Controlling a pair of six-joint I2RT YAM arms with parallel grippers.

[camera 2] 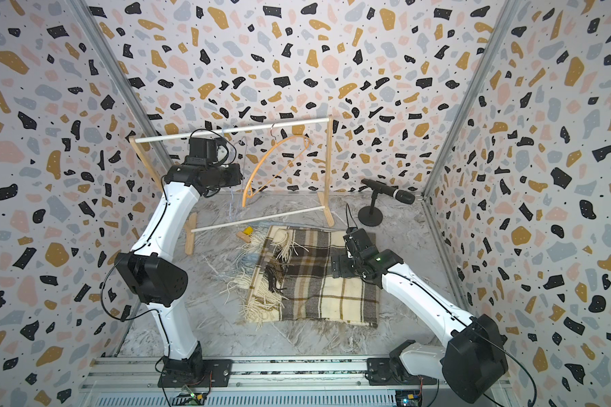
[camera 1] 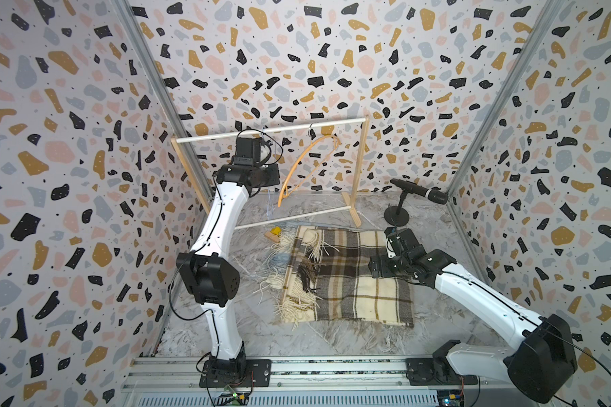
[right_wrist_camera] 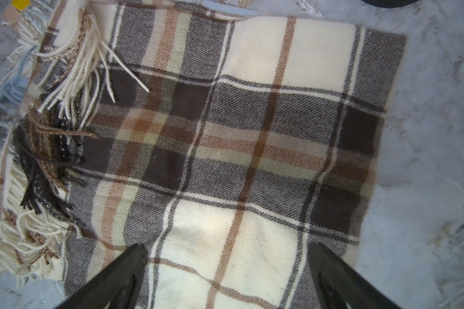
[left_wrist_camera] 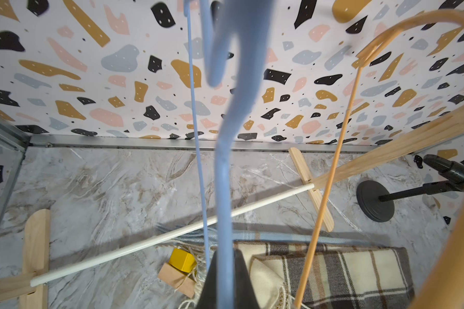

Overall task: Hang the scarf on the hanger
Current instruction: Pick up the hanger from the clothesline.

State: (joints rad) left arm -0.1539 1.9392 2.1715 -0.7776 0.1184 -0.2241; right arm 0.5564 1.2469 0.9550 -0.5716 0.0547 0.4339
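The left gripper (left_wrist_camera: 224, 278) is raised beside the rack's top rail (camera 1: 209, 136). Its jaws are fully closed on the thin blue hanger (left_wrist_camera: 224, 160), which passes between the two dark fingers (left_wrist_camera: 240, 273), and an orange plastic hanger (camera 1: 294, 158) hangs tilted from the same rail just beside it. The right gripper (right_wrist_camera: 227, 247) is spread wide, holds nothing, and sits low over the right edge of the scarf (camera 1: 346, 289); whether it contacts the cloth cannot be determined. The plaid scarf lies folded flat on the marble tabletop (camera 1: 226, 317) in front of the rack, fringe toward the left arm.
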